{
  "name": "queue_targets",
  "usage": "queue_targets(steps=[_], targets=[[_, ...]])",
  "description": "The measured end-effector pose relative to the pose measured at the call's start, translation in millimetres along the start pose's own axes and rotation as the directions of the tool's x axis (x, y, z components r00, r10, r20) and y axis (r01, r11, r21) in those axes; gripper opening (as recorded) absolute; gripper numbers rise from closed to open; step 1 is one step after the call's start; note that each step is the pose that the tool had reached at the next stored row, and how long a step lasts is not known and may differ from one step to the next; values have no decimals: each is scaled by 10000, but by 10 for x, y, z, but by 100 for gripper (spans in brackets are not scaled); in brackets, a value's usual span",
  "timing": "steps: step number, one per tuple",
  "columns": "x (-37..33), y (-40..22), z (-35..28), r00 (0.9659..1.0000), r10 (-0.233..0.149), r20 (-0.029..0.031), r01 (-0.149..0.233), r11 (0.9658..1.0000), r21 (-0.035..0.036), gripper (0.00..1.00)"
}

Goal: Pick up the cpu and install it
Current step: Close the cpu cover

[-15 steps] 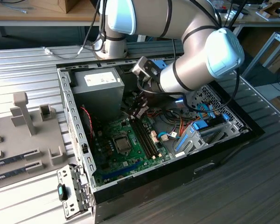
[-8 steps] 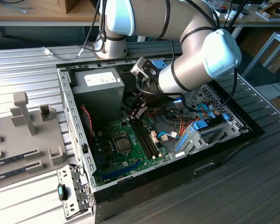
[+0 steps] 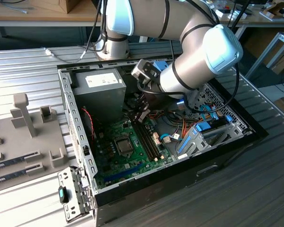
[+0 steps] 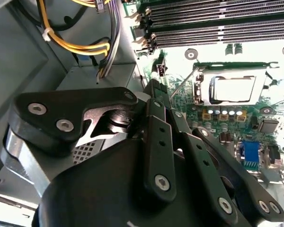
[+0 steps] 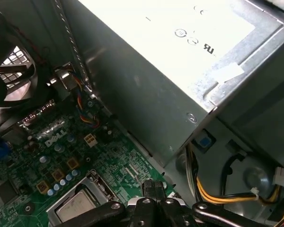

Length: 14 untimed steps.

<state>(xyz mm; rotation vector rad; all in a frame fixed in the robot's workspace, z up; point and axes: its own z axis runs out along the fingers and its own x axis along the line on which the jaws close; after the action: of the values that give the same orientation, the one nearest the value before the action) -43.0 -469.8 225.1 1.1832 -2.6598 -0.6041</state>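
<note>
The cpu (image 4: 234, 89) is a small silver square lying in the socket on the green motherboard (image 3: 109, 151), inside the open computer case (image 3: 68, 101). A silver-grey metal socket frame (image 4: 236, 65) surrounds it, and a thin metal lever (image 4: 184, 84) slants beside it. The cpu (image 5: 75, 208) also shows in the first wrist view, and as a dark square with a grey centre, the cpu (image 3: 124, 146), in the exterior view. My gripper (image 3: 143, 116) hangs above the board beside the socket, near the power supply. Its black fingers are shut together with nothing between them, gripper (image 4: 153, 87), gripper (image 5: 154, 187).
A grey power supply (image 3: 102, 87) fills the case's back corner, with yellow cables (image 4: 75, 45) running from it. Long memory slots (image 4: 217, 23) lie beside the socket. A fan (image 5: 9, 71) sits at the case wall. Blue-tabbed drive brackets (image 3: 199, 135) and grey fixtures (image 3: 26, 113) flank the case.
</note>
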Motion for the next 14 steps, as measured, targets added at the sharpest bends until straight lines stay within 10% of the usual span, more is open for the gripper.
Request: queue_targets(steps=[6, 11, 14], targets=[[6, 20, -59, 9999, -27, -141, 28, 9999, 103, 11], [23, 8, -67, 9972, 93, -735, -46, 9980, 629, 11], [31, 11, -92, 9956, 116, -925, -43, 9969, 790, 11]])
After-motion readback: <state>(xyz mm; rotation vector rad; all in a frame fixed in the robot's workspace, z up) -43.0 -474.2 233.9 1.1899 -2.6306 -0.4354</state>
